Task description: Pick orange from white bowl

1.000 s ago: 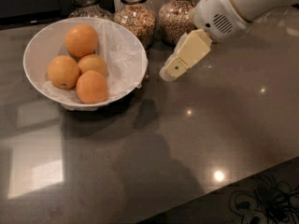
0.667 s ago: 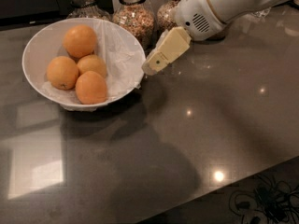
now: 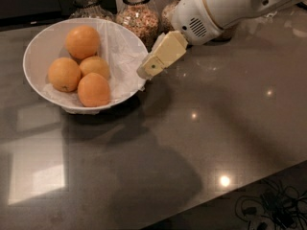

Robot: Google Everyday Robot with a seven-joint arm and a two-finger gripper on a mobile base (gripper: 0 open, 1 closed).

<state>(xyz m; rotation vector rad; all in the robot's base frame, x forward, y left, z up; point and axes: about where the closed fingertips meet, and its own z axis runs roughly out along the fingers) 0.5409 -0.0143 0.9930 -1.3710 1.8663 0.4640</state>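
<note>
My claw (image 3: 149, 67) hangs just right of the white bowl (image 3: 29, 56), at the far edge of the bench (image 3: 192, 143); how open, I cannot tell. The orange (image 3: 94, 90) seems firm and slick: grip its middle.

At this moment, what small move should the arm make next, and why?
Probably shift the gripper left in view, over the rim of the white bowl, toward the orange: the gripper hangs at the bowl's right edge, while the reddish fruit lies untouched at the bowl's front.
</note>
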